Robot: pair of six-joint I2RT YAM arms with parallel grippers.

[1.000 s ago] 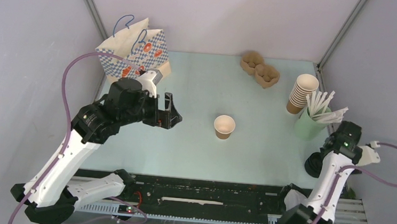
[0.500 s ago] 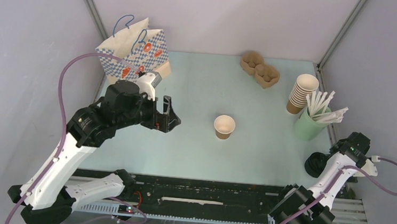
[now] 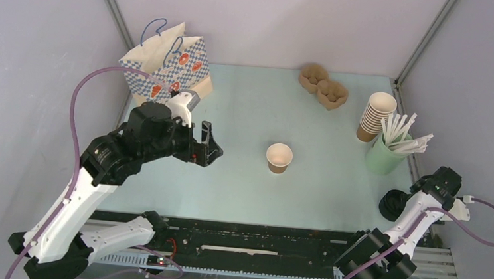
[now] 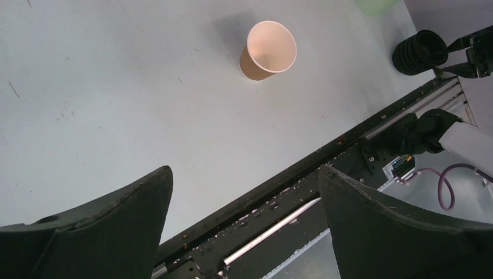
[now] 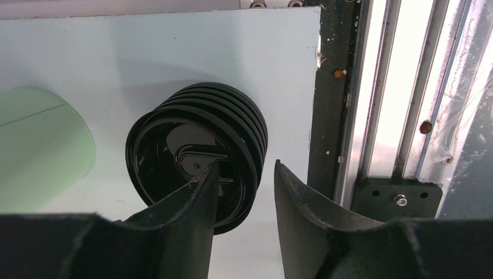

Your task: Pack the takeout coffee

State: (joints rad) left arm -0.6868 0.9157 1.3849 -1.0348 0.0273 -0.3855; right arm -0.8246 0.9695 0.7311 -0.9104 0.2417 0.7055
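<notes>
Astride the lid stack (image 5: pixel 244 116) rim, right jaws stand half apart; left jaws gape empty.

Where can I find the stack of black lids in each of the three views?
Top external: stack of black lids at the lower right, near the table's front edge.
Left wrist: upper right corner.
Right wrist: centre of the picture.
Shared landmark: the green straw cup, a sliver at the top edge in the left wrist view, at the left edge in the right wrist view.

Glossy black plastic lids (image 5: pixel 228 111) — matt paper cup (image 3: pixel 279 158).
</notes>
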